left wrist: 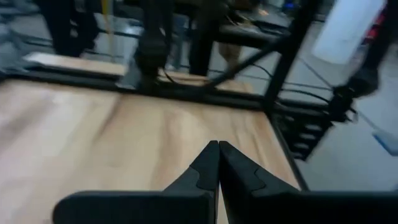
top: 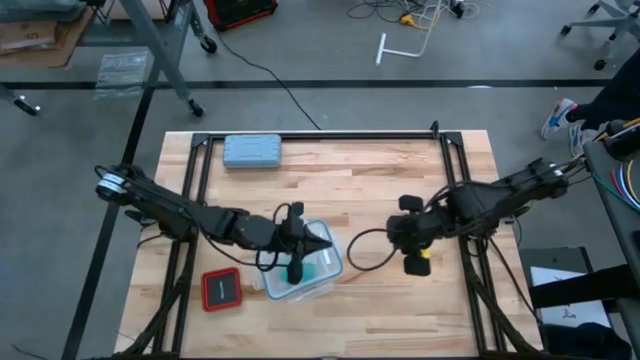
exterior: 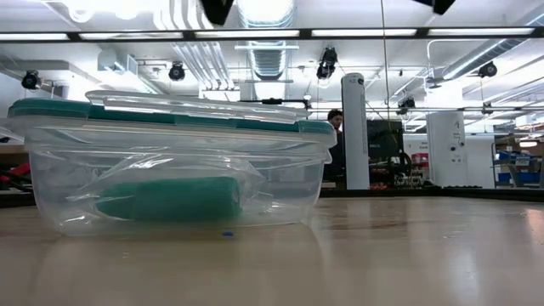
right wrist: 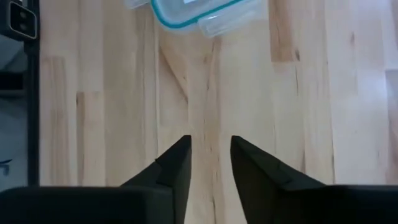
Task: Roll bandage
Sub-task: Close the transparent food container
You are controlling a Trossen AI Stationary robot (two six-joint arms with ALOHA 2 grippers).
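The teal-green bandage [exterior: 170,200] lies as a roll inside a clear container [top: 300,268] whose teal-rimmed lid [exterior: 170,110] is on. The container stands on the table's near middle. My left gripper [top: 322,243] is over the container's lid; in the left wrist view its fingers [left wrist: 217,152] are shut with nothing between them. To the container's right, my right gripper [top: 393,235] hangs above bare wood, its fingers [right wrist: 209,142] open a little and empty. A corner of the container [right wrist: 199,12] shows ahead of them.
A grey-blue hard case [top: 252,150] lies at the table's far left. A red-framed dark square [top: 221,288] sits near the front edge, left of the container. A black cable [top: 360,250] loops in the air between the container and the right gripper.
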